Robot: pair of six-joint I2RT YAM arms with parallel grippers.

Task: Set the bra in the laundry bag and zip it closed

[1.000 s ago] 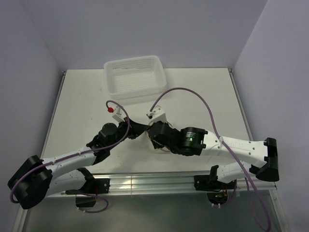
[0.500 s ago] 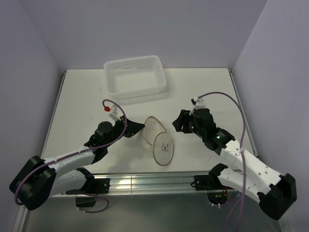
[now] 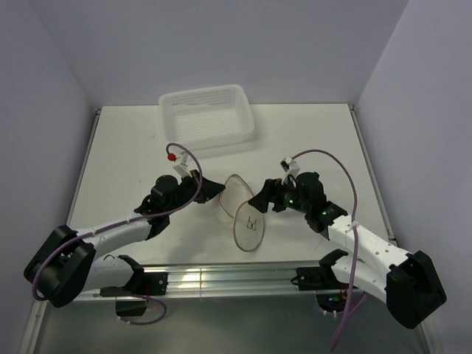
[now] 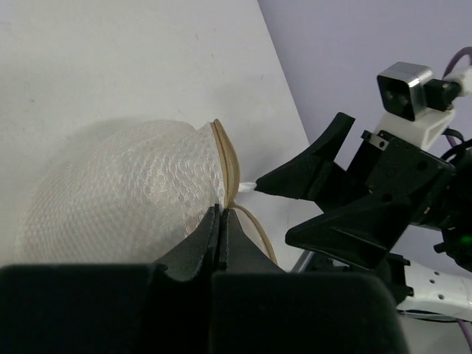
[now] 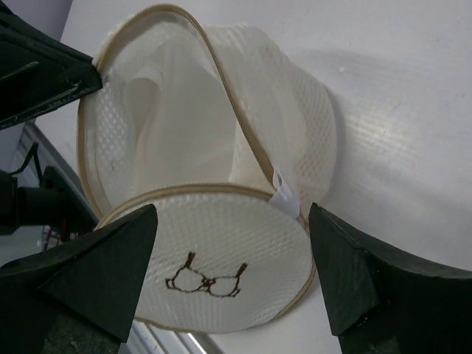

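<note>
The laundry bag (image 3: 237, 203) lies open in the middle of the table, its lid with the black bra drawing (image 5: 214, 280) swung toward the near edge. Smooth white fabric, the bra (image 5: 173, 122), lies inside the bag. My left gripper (image 3: 218, 193) is shut on the bag's beige rim (image 4: 226, 158) at its left side, with the jaws closed tight (image 4: 221, 215). My right gripper (image 3: 257, 203) is open just to the right of the bag, with its fingers (image 5: 110, 265) spread either side of the lid. A white zipper tab (image 5: 286, 196) sits on the rim.
A white perforated basket (image 3: 206, 118) stands at the back of the table, behind the bag. The right gripper's black fingers (image 4: 317, 173) show close to the rim in the left wrist view. Metal rails run along the near edge.
One second ago the right arm lay over the bag. It swung out to the right, then came back with its open gripper facing the bag. The left gripper stays on the rim.
</note>
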